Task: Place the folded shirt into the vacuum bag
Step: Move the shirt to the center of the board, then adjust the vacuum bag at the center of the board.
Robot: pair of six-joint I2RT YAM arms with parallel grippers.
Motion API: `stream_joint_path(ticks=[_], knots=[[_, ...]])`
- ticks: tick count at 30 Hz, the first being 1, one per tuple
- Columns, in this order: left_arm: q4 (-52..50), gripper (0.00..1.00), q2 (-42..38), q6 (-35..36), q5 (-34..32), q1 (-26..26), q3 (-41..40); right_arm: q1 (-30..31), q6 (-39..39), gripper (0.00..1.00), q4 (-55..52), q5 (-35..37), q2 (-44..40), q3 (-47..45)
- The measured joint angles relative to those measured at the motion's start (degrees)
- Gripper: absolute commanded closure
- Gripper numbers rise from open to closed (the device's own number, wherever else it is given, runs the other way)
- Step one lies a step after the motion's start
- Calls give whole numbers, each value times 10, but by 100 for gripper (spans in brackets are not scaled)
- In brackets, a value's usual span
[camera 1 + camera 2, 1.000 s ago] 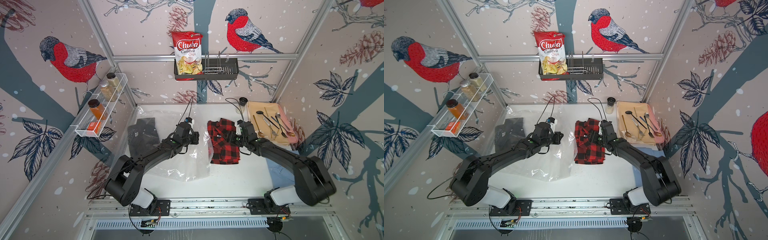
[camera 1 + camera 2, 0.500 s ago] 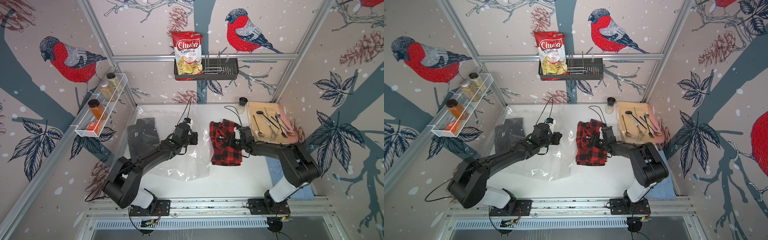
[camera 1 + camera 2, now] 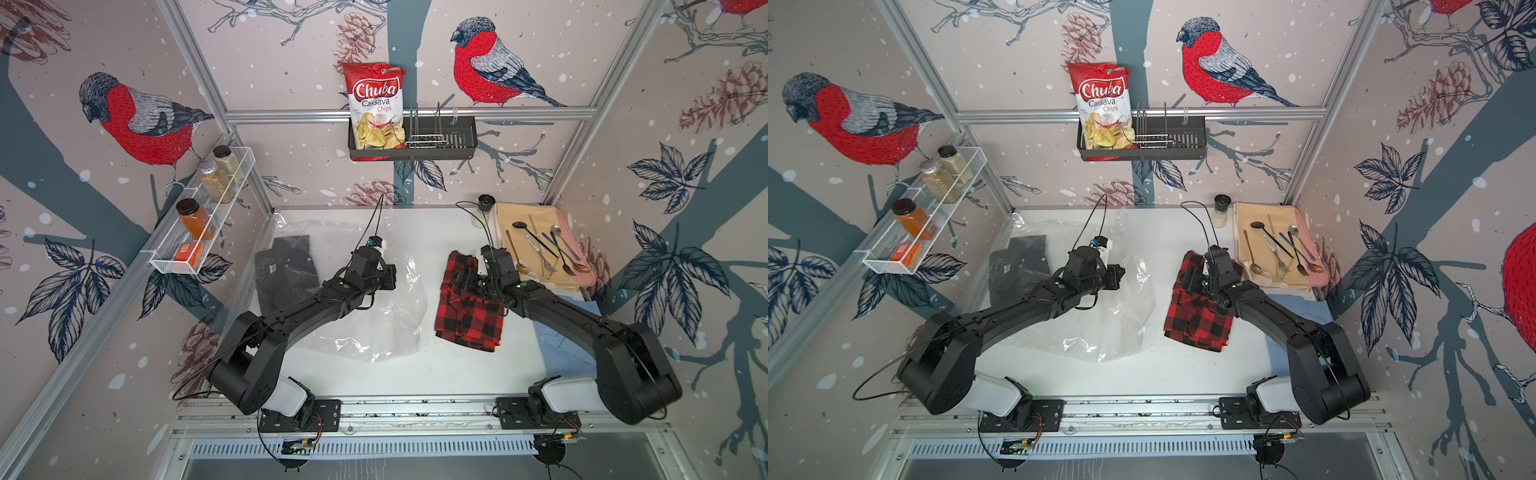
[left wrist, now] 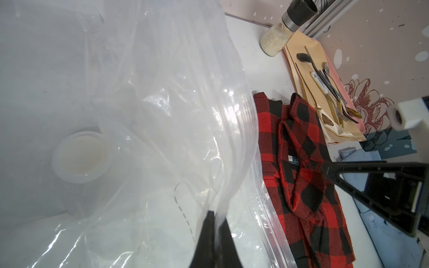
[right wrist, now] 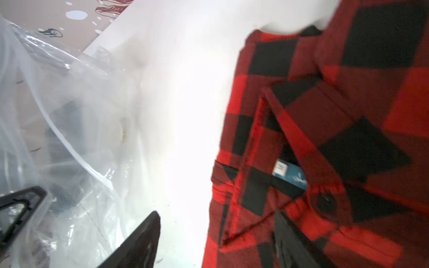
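The folded shirt [image 3: 469, 309] [image 3: 1200, 311] is red and black plaid and lies flat on the white table, right of centre. My right gripper [image 5: 217, 214] hovers open at its collar end. One finger [image 5: 292, 241] is over the plaid and the other finger [image 5: 139, 243] is over bare table, with the shirt's edge between them. The vacuum bag [image 3: 374, 320] [image 3: 1100, 324] is clear, crinkled plastic spread to the left. My left gripper [image 4: 214, 215] is shut on its upper lip and holds it up. The round white valve [image 4: 80, 156] shows through the film.
A dark garment [image 3: 286, 270] lies under the bag's plastic at the far left. Cutlery [image 3: 544, 249] rests on a beige cloth at the back right, beside a grinder jar [image 3: 484, 208]. A light blue cloth [image 3: 552, 338] lies under the right arm. Racks hang on the walls.
My right jaws have opened wider over the shirt's collar end, and the right arm has changed pose. The shirt has shifted slightly to the right. The left gripper still holds the bag's lip.
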Motion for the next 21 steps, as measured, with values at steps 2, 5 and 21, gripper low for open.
stream_joint_path(ticks=[2, 5, 21], knots=[[0, 100, 0, -2, 1, 0, -2, 5, -13, 25, 3, -5, 44, 42], [4, 100, -3, -2, 0, 0, -8, 11, -29, 26, 10, -29, 123, 106], [23, 100, 41, -3, 12, -4, 2, 0, -80, 27, -48, 37, 291, 229]])
